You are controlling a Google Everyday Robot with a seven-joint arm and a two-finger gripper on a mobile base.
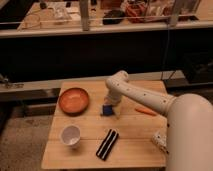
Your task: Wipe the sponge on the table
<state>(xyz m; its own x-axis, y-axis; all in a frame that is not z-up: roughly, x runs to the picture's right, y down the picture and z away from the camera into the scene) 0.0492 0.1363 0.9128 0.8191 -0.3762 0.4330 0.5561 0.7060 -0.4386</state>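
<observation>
Pincer meets the sponge on the table; its opening cannot be told.

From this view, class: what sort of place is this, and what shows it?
Probably a robotics lab or workshop: a cluttered workbench behind, a small plank table set with a bowl and cup, and a robot arm with its tool at the sponge.

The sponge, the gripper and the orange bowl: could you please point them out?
sponge [106, 111], camera view, on its blue top face.
gripper [112, 103], camera view, on its tip, right over the sponge.
orange bowl [74, 100], camera view, on its inner floor.
</observation>
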